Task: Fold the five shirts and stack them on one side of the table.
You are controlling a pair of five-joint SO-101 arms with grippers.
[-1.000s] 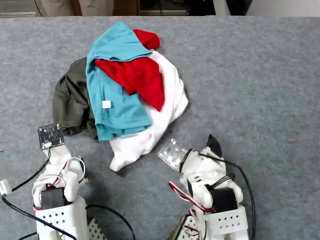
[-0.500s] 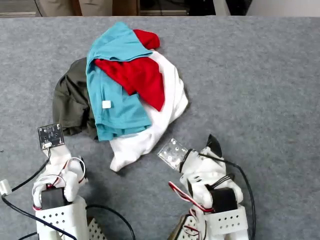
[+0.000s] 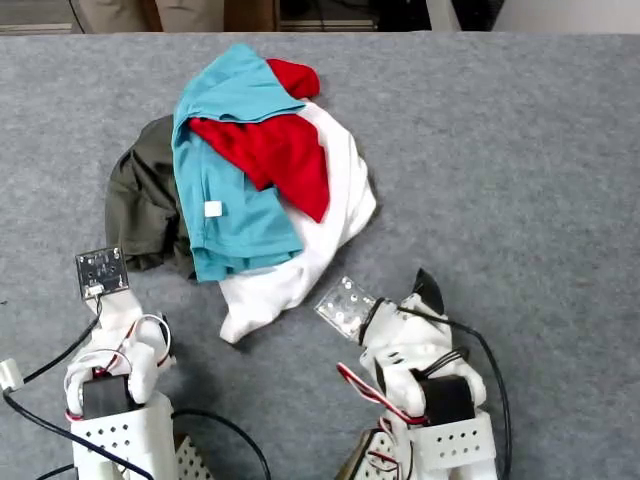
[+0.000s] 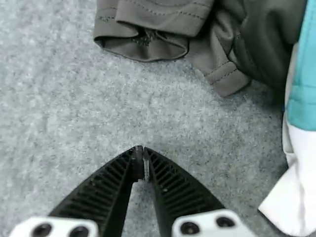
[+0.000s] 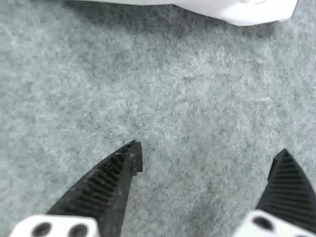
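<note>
Several shirts lie in a loose heap at the table's back left. A teal shirt (image 3: 235, 215) is draped over a red shirt (image 3: 275, 150), a white shirt (image 3: 335, 225) and a dark olive shirt (image 3: 140, 200). My left gripper (image 4: 139, 164) is shut on nothing, low over bare carpet just short of the olive shirt's (image 4: 163, 29) hem. The teal (image 4: 302, 94) and white (image 4: 296, 197) cloth lie off to its side. My right gripper (image 5: 210, 160) stands open over bare carpet, a little short of the white shirt's (image 5: 232, 10) edge.
Grey carpet-like cloth (image 3: 500, 150) covers the table, with wide free room right of the heap. Both arm bases (image 3: 110, 420) (image 3: 430, 400) and their cables sit at the near edge.
</note>
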